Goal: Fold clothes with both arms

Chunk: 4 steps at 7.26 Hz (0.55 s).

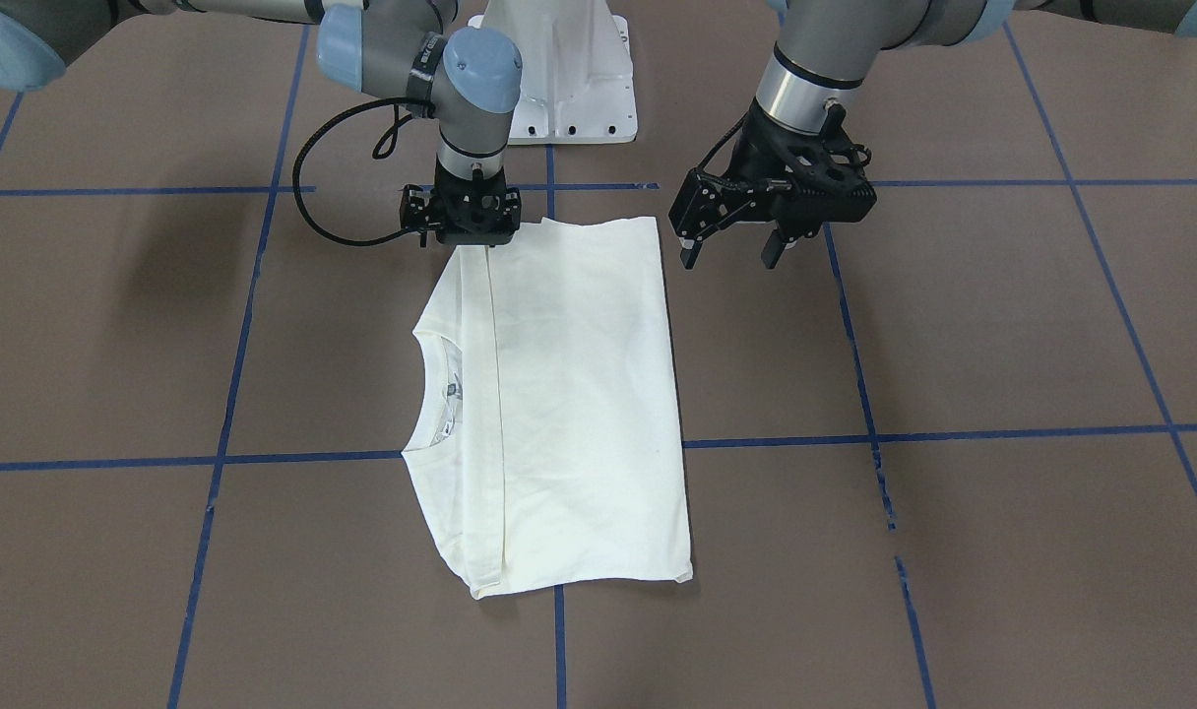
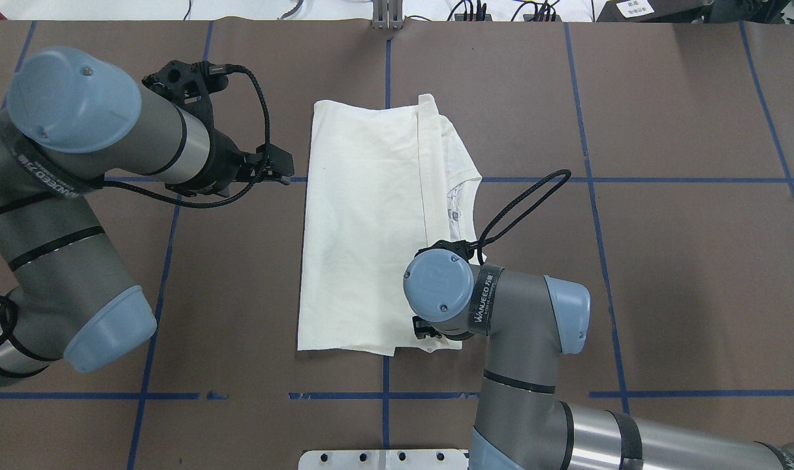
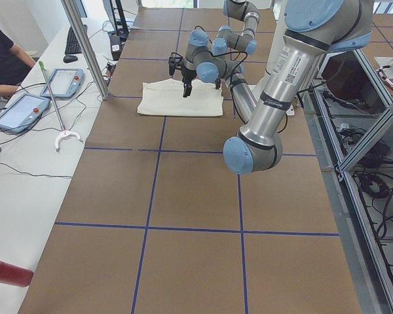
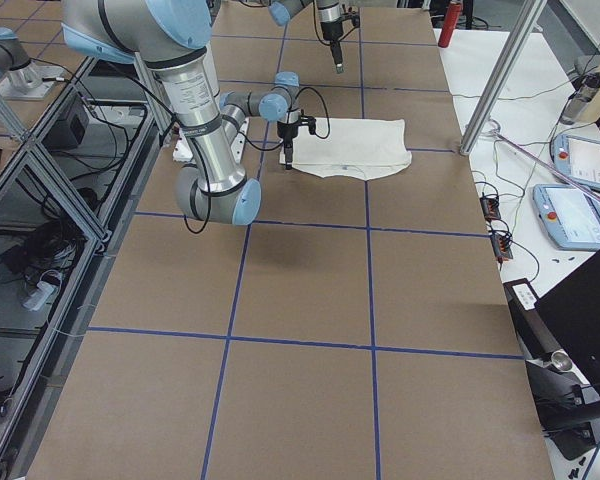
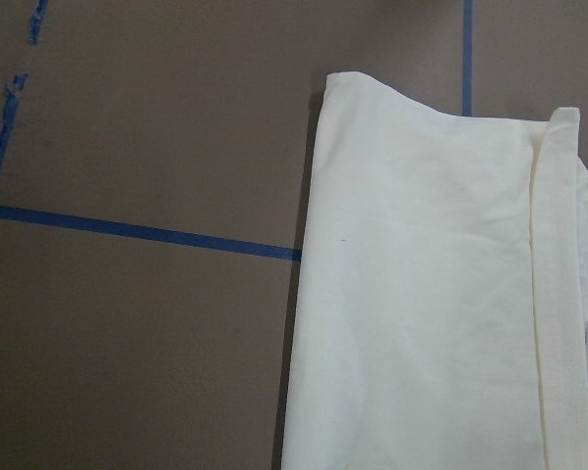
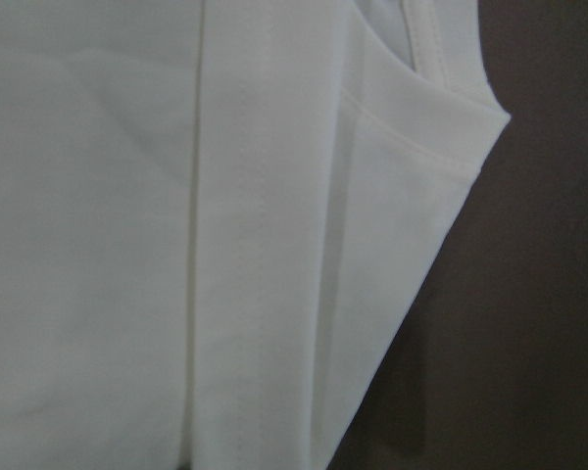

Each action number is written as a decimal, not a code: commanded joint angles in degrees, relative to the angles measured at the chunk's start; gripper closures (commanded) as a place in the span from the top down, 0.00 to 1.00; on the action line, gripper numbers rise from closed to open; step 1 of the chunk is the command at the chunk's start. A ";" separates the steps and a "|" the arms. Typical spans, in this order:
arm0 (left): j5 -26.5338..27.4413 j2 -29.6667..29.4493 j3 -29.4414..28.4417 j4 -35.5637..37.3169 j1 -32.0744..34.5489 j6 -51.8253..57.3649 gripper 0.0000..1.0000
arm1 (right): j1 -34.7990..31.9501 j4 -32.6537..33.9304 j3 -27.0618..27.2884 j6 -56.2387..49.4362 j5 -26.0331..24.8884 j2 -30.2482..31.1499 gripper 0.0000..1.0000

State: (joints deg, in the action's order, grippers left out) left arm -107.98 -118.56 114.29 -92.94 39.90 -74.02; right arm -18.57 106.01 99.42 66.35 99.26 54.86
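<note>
The cream-white shirt lies flat on the brown table as a long folded rectangle, plain back up. Its neckline and label show on the robot's right side, and a narrow folded strip runs along its length. My left gripper hangs open well above the table, beside the shirt's edge and clear of the cloth. My right gripper points straight down on the shirt's corner nearest the robot's base. I cannot tell whether it is open or closed. Its wrist view is filled by cloth.
The white pedestal base stands just behind the shirt. Blue tape lines cross the brown table. A side bench holds tablets with a person's arm near them. An aluminium post stands at the table's edge.
</note>
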 commanded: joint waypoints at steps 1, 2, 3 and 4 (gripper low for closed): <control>0.14 0.00 -0.12 -0.04 -0.61 -0.07 1.00 | -1.20 1.55 0.16 -0.86 0.75 0.07 1.00; 0.14 0.00 -0.12 -0.04 -0.61 -0.07 1.00 | -1.90 2.96 0.33 -2.78 1.19 0.16 1.00; 0.14 0.00 -0.12 -0.04 -0.61 -0.24 1.00 | -2.78 3.40 0.59 -3.41 1.46 0.59 1.00; 0.14 0.00 -0.12 -0.04 -1.05 -0.33 1.00 | -3.74 3.50 0.68 -4.11 1.72 1.03 1.00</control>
State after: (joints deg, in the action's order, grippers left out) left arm -107.85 -118.56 114.17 -92.99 39.20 -74.22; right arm -21.14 109.05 99.92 63.26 100.61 55.39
